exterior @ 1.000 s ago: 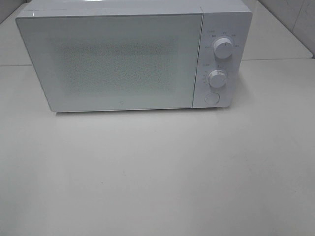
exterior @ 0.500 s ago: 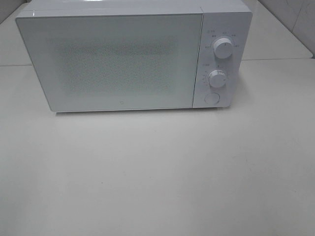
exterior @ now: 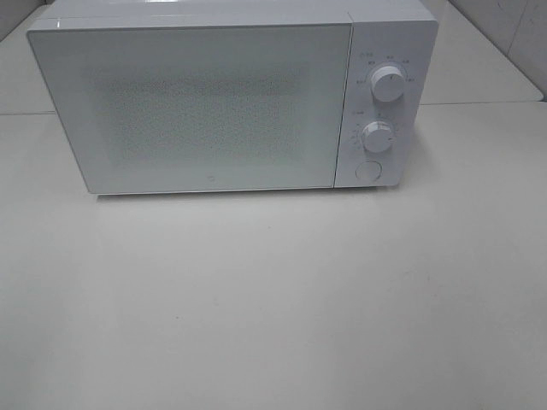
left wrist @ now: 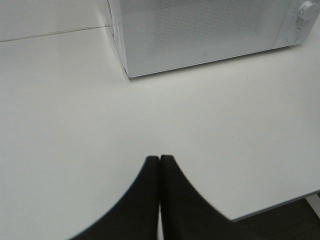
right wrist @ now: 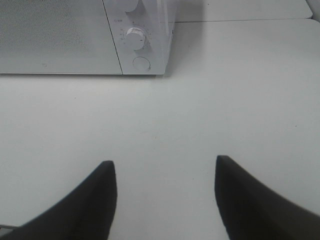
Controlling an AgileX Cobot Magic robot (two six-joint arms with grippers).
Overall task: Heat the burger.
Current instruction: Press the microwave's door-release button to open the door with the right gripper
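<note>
The left gripper (left wrist: 159,158) hangs well above the plain white tabletop (exterior: 273,299). Its two black fingers are pressed together with nothing between them. Bare table lies between the gripper and the near left corner of the microwave ahead.

In the high view the boxy white microwave oven (exterior: 214,102) stands at twelve o'clock on the table. Its wide door (exterior: 197,107), with a speckled mesh window, is closed flush. The burger shows in no view, and the mesh lets nothing be made out behind it.

At about one o'clock is the narrow control strip. It carries a white upper dial (exterior: 388,84), a white lower dial (exterior: 377,136) below it, and a round push button (exterior: 367,171) at the bottom.

The right gripper (right wrist: 164,161) hangs over open table short of that strip. Its black fingers are spread wide apart and empty, touching nothing.
</note>
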